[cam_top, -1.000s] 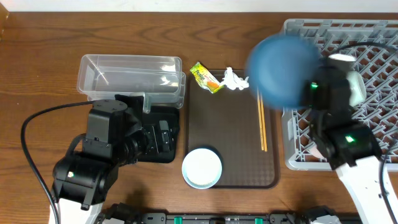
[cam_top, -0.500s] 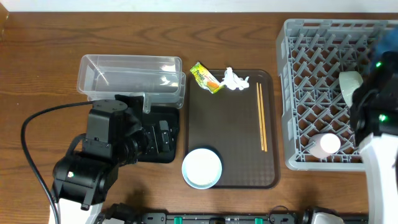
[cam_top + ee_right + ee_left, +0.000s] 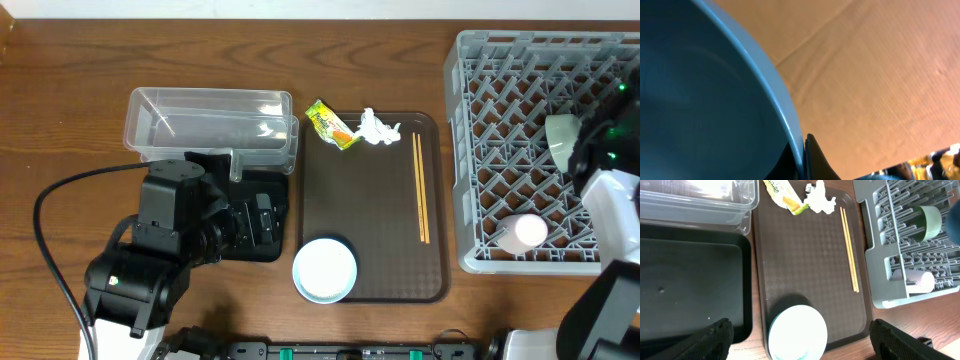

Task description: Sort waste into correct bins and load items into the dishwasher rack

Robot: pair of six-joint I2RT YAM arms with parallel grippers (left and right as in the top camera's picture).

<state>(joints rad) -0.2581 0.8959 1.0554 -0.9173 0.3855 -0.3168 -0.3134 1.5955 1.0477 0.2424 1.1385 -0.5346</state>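
Brown tray (image 3: 370,215): one white bowl (image 3: 325,270), two chopsticks (image 3: 421,190), one wrapper (image 3: 331,125), one tissue (image 3: 375,128).

No legible text; snack wrapper (image 3: 331,125) print blurred.

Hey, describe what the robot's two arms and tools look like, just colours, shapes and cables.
The left arm is blocky and matte black, with a small green light and a black cable looping beside it. The left tool has black, rough-textured fingers. The right arm has a smooth white link, black upper parts and green lights.
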